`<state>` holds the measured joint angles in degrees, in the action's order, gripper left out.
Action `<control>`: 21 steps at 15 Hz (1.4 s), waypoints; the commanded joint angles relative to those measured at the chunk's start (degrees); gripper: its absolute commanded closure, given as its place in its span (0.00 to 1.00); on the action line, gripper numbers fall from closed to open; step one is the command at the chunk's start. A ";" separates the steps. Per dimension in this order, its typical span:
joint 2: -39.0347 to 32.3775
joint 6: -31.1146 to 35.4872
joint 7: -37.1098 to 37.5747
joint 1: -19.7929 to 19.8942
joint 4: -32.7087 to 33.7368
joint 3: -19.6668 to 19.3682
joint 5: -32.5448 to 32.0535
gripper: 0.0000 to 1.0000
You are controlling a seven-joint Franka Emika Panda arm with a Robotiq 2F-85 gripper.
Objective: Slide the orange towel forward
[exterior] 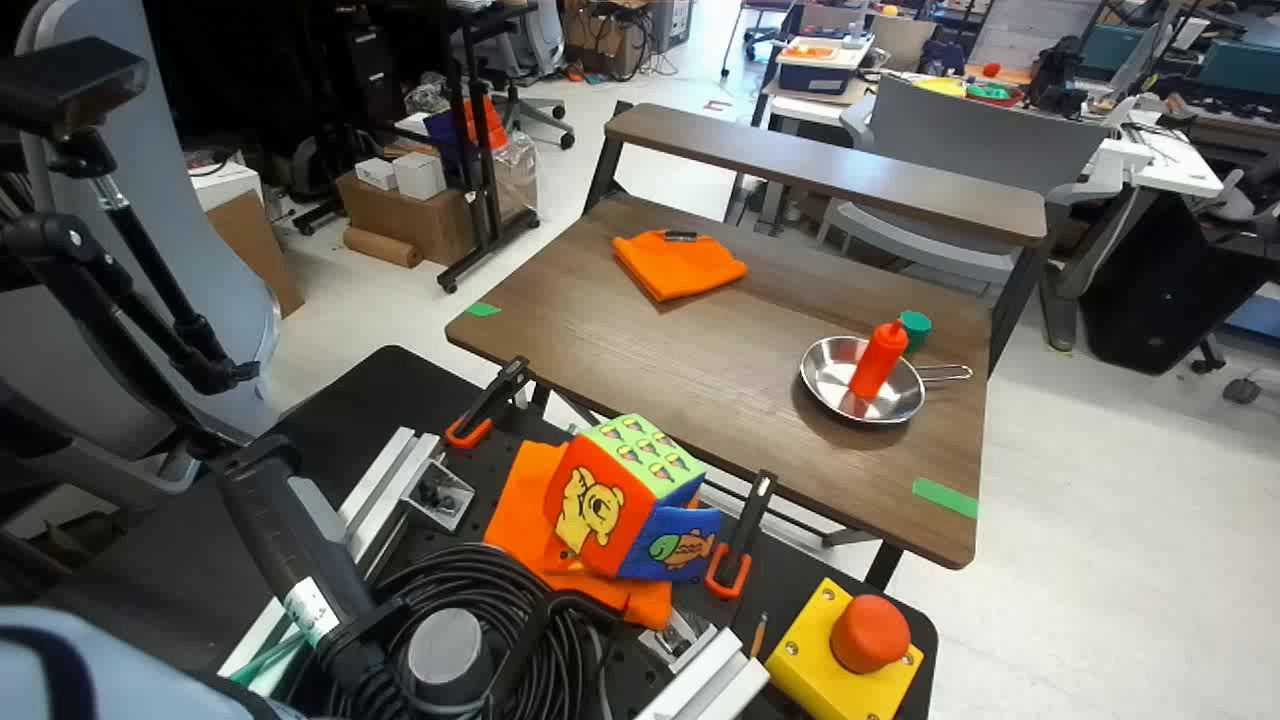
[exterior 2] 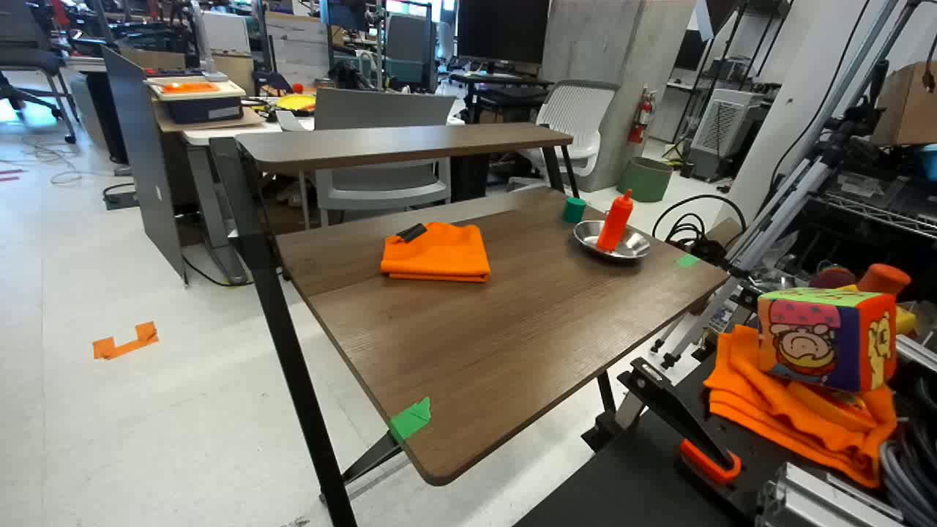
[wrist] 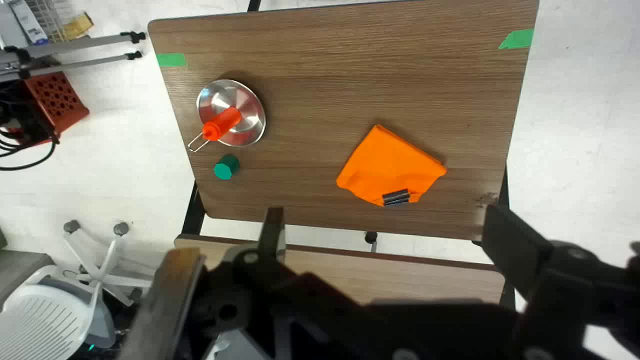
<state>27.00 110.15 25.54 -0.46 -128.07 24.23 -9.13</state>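
Note:
The orange towel [exterior: 680,268] lies folded and flat on the brown table [exterior: 640,340], towards the raised shelf. A black clip sits on its edge near the shelf. The towel also shows in an exterior view [exterior 2: 437,256] and in the wrist view [wrist: 387,162]. My gripper [wrist: 382,210] shows in the wrist view only, with its two fingers wide apart and nothing between them. It is high above the table, apart from the towel. In the wrist view the towel shows just beyond the fingertips. The gripper is out of both exterior views.
A metal pan [exterior: 820,375] holds an upright red bottle [exterior: 880,360]; a green cylinder [exterior: 915,330] stands beside it. A raised shelf [exterior: 820,170] runs along the table's back. A toy cube [exterior: 620,500] rests on another orange cloth [exterior: 515,510] on the black stand, near clamps and cables.

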 commanded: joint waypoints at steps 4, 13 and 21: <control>-0.53 -0.28 0.94 -2.33 0.26 -1.85 -1.12 0.00; -1.36 0.22 0.84 -2.02 0.53 -2.11 -1.46 0.00; -9.20 8.24 0.51 -0.68 0.87 -6.62 -3.58 0.00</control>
<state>21.95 113.99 25.52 -0.87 -127.99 19.84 -10.73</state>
